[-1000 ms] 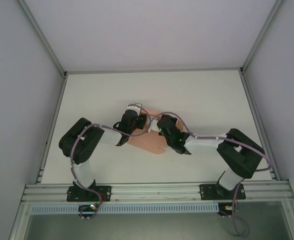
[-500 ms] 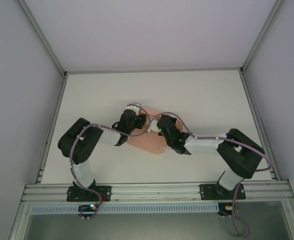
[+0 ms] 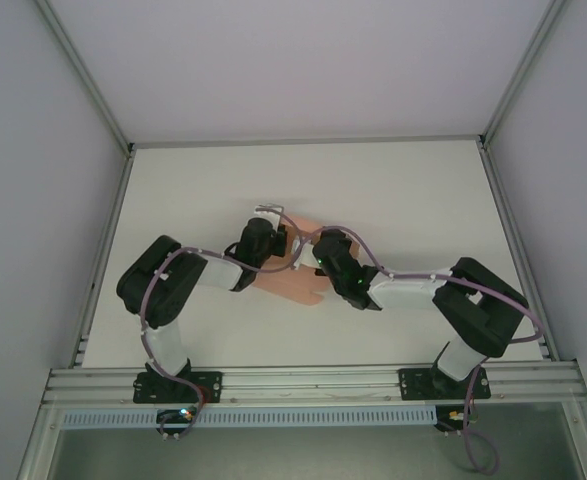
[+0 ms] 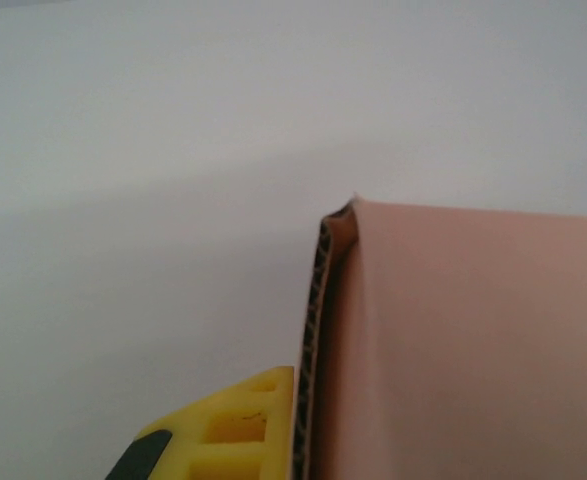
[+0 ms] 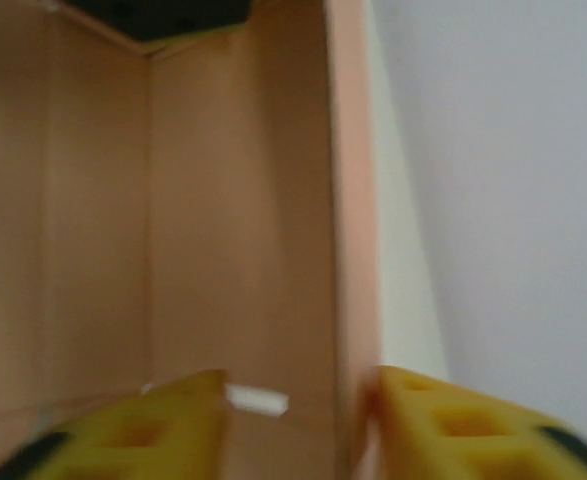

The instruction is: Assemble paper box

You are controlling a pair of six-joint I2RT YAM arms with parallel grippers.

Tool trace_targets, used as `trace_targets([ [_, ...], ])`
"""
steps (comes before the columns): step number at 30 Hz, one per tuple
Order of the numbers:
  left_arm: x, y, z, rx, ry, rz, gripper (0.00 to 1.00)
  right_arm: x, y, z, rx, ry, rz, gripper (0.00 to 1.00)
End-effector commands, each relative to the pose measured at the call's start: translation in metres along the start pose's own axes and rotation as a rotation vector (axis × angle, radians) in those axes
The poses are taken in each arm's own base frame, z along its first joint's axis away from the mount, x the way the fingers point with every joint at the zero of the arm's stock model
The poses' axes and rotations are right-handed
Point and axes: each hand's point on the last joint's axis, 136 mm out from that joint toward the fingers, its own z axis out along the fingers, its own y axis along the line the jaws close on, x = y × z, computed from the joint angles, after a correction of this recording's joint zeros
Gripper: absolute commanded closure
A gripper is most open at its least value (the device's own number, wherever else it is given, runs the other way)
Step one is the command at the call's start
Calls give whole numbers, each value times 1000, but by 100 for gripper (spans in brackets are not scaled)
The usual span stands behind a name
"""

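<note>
Mid-table between the arms: pink card box (image 3: pixel 289 288), walls raised, fluted edge showing. Clamped on one wall by left gripper (image 3: pixel 270 214), fingers together. Straddled loosely by right gripper (image 5: pixel 298 420), fingers apart

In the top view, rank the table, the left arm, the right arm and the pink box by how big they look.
1. Table
2. Left arm and right arm: they look alike, so no ranking.
3. Box: smallest, though the arms hide part of it.
</note>
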Motion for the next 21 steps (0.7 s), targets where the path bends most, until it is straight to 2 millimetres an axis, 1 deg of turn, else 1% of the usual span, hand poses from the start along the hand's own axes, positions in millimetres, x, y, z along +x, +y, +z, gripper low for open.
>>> trace_targets([
  [1, -11, 13, 2, -50, -47, 9, 100, -5, -1, -18, -52, -58, 104, 39],
  [3, -6, 9, 1, -21, -34, 23, 100, -11, -14, -31, -60, -116, 184, 24],
  [4, -3, 7, 1, -6, -27, 29, 100, -13, -17, -37, -91, -148, 224, 18],
  [5, -1, 5, 1, 5, -22, 32, 100, -15, -25, -45, -109, -181, 278, 4],
  [6, 1, 5, 1, 5, -15, 31, 100, -16, -33, -50, -132, -207, 336, 0],
  [10, 5, -3, 0, 42, -7, 66, 100, -20, -70, -67, -217, -346, 611, 0],
  [12, 6, -8, 0, 61, -4, 80, 100, -23, -85, -69, -231, -387, 704, 0],
  [14, 7, -15, 0, 88, -1, 94, 100, -25, -96, -62, -231, -366, 755, 0],
  [17, 7, -24, -1, 118, -12, 106, 100, -20, -103, -38, -245, -260, 828, 0],
  [19, 9, -30, -1, 141, -7, 111, 100, -19, -98, -18, -287, -195, 853, 0],
  [21, 11, -35, -1, 167, 0, 110, 100, -26, -90, -4, -334, -176, 861, 0],
])
